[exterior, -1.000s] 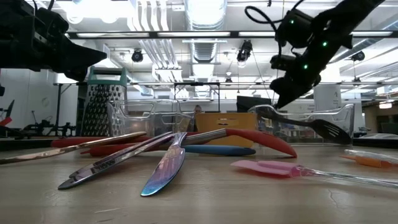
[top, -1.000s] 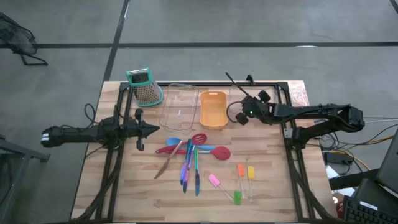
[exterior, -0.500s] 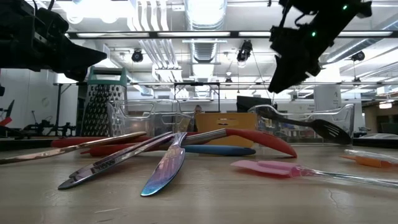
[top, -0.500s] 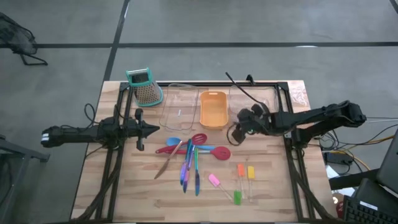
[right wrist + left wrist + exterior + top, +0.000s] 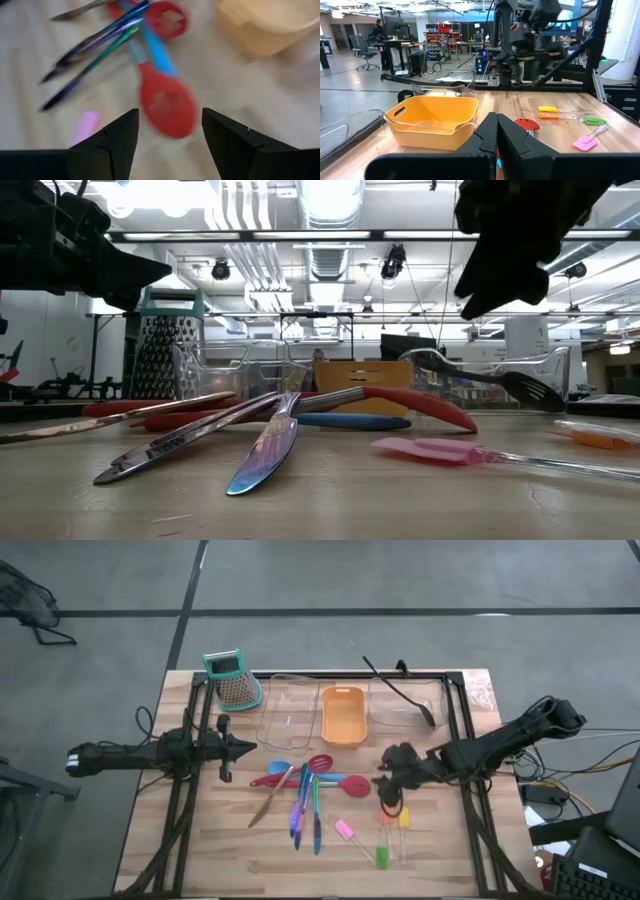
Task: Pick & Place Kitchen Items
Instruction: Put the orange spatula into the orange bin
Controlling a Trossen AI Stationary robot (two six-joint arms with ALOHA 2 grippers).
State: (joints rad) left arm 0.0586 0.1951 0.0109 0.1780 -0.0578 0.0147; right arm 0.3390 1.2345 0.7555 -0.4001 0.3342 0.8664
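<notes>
From above, the long black spoon (image 5: 400, 692) already lies across the clear tray (image 5: 405, 705) at the desk's (image 5: 440, 840) far right; the red spatula (image 5: 345, 783), coloured sticks (image 5: 305, 808) and small pieces (image 5: 392, 814) remain on the wood. The low view shows the same pile unsorted. The left gripper (image 5: 496, 136) waits with fingers closed. In the right wrist view, the right gripper (image 5: 170, 131) hangs with fingers apart, empty, over the red spatula.

Bright, even light falls from ceiling strip lamps (image 5: 330, 235), casting only soft shadows on the tabletop (image 5: 440, 840). The right wrist view is heavily motion-blurred; the low view's nearest foreground is soft.
</notes>
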